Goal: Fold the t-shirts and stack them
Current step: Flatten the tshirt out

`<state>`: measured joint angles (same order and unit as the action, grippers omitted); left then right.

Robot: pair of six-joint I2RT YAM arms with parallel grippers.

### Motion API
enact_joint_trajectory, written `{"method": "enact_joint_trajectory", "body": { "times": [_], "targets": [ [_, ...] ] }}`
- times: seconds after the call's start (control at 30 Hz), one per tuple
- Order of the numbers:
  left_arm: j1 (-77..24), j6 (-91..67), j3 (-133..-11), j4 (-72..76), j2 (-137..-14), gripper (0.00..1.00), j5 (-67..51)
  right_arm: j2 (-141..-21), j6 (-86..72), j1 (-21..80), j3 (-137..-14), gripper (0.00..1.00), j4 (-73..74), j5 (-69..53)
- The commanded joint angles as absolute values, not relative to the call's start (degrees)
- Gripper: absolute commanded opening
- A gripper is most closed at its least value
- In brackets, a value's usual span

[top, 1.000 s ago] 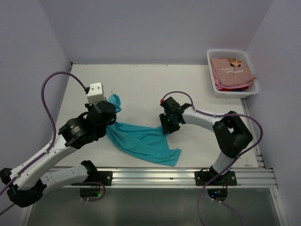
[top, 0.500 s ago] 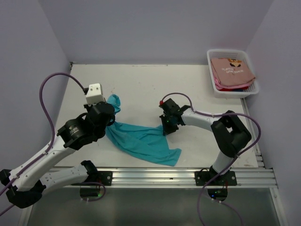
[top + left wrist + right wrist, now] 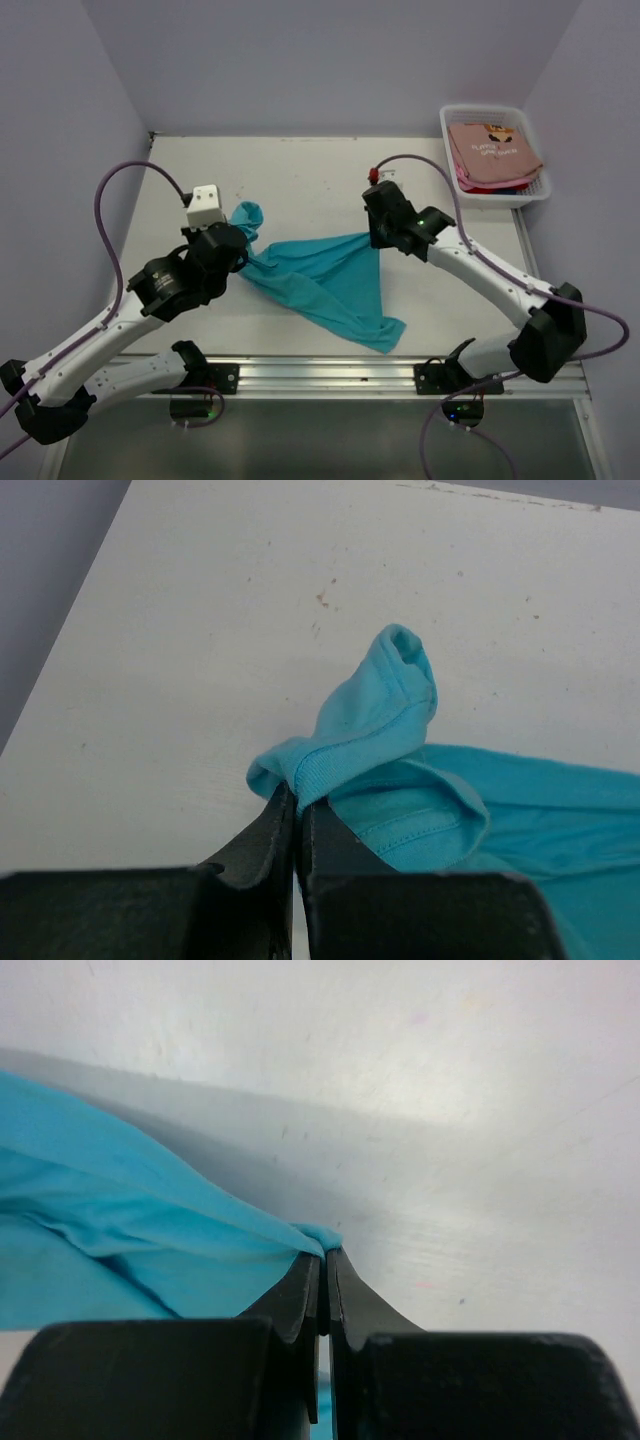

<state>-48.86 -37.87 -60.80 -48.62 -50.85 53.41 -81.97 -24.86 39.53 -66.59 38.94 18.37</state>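
A teal t-shirt [image 3: 330, 278] hangs stretched between both grippers over the table. My left gripper [image 3: 238, 255] is shut on its ribbed left edge [image 3: 310, 770], and a bunched end of cloth [image 3: 390, 690] sticks out beyond the fingers, off the table. My right gripper [image 3: 378, 238] is shut on the shirt's right corner [image 3: 318, 1236], lifted off the table. From that corner the cloth falls to a loose tail [image 3: 385, 335] near the front edge. A salmon-pink t-shirt [image 3: 492, 152] with dark print lies on top of others in the white basket [image 3: 450, 125] at the back right.
Red and blue cloth edges [image 3: 505, 186] show under the pink shirt in the basket. Purple cables loop above both arms. The metal rail [image 3: 330, 375] runs along the table's near edge. Walls close in the left, back and right.
My right gripper closed on the shirt's right corner and carried it up and to the back right, spreading the teal cloth. The left gripper stayed shut, holding its end.
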Motion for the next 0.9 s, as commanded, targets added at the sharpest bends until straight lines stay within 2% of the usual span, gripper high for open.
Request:
{"method": "enact_joint_trajectory", "body": {
  "times": [0.0, 0.23, 0.3, 0.37, 0.4, 0.47, 0.5, 0.63, 0.73, 0.87],
  "targets": [
    [-48.6, -37.09, -57.41, -42.81, -49.92, 0.0, 56.77, -74.02, -25.22, 38.32, -74.33, 0.0, 45.6, 36.52],
    [-48.6, -41.82, -47.05, -37.53, -48.96, 0.01, 56.87, -67.08, -24.87, 38.23, -79.98, 0.0, 50.54, 47.53],
    [-48.6, -46.9, -44.49, -37.7, -48.61, 0.13, 56.08, -65.66, -24.61, 38.23, -79.89, 0.0, 50.54, 48.69],
    [-48.52, -53.05, -41.06, -38.84, -48.25, 0.33, 54.5, -64.34, -24.35, 38.14, -79.72, 0.0, 50.54, 49.48],
    [-48.6, -55.52, -39.65, -39.89, -48.25, 0.67, 54.06, -64.16, -23.91, 38.23, -79.72, 0.0, 50.97, 49.74],
    [-48.6, -61.32, -38.85, -42.79, -48.43, 0.93, 52.92, -63.72, -23.91, 38.14, -79.72, 0.0, 51.33, 50.27],
    [-48.69, -62.22, -38.59, -43.15, -48.43, 1.0, 52.48, -63.63, -23.73, 38.14, -79.72, 0.0, 51.42, 50.45],
    [-48.69, -64.08, -37.97, -43.25, -46.94, 1.0, 51.68, -63.19, -23.56, 38.15, -79.19, 0.0, 51.42, 50.54],
    [-48.69, -53.47, -35.7, -32.21, -44.66, 1.0, 48.79, -63.28, -23.38, 38.15, -78.84, 0.0, 51.33, 50.45],
    [-48.6, -33.78, -32.17, -9.02, -46.66, 1.0, 36.51, -63.28, -23.2, 38.14, -78.31, 0.0, 50.98, 49.14]
  ]
}}
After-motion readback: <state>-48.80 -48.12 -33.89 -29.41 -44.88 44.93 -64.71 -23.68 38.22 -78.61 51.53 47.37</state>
